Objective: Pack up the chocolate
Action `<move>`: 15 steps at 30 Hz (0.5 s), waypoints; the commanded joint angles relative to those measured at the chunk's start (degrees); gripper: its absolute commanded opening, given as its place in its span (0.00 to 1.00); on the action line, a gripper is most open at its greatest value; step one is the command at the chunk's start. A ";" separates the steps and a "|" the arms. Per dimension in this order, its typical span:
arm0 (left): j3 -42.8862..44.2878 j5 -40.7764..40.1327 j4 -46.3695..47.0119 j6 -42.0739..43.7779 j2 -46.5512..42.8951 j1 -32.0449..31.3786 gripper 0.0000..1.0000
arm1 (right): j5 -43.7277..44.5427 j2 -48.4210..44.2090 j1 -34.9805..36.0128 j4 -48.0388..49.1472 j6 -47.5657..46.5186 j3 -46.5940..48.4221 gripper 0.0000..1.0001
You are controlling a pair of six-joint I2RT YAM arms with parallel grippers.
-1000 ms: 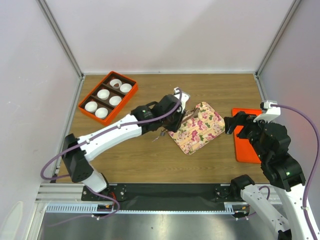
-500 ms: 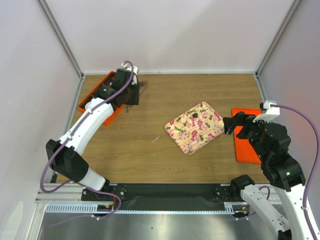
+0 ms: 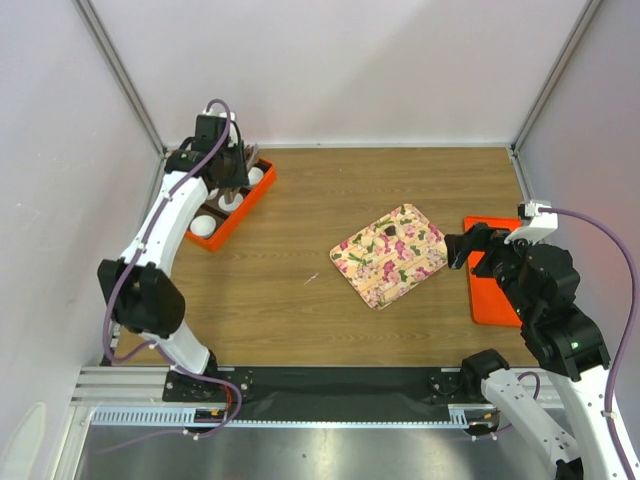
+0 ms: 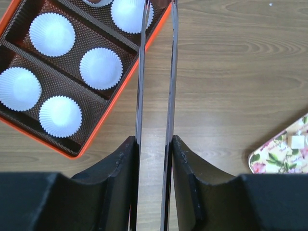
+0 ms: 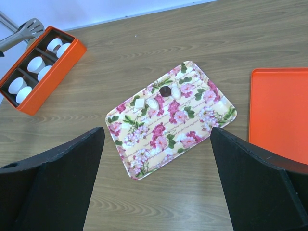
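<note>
We see one dark chocolate piece [image 5: 165, 90] on the flowered tray [image 5: 144, 159] near the worktop's [image 5: 144, 48] middle. At the far left corner, the left fingers [image 4: 122, 163] pinch metal tongs [image 4: 169, 72] over the orange box [image 5: 53, 82] of paper cups [image 4: 52, 33]; the right fingers [image 5: 62, 178] stand spread.

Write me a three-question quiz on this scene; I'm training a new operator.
1. True or false: in the top view, the orange box stands left of the flowered tray.
2. What does the left gripper hold? A) metal tongs B) a spoon C) nothing
3. How many dark chocolate pieces lie on the flowered tray?
Key: 1 true; 2 A; 3 one.
</note>
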 commanded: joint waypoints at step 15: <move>6.35 1.13 2.35 2.16 10.90 4.41 0.39 | 1.00 0.20 0.12 0.66 -0.76 1.28 1.00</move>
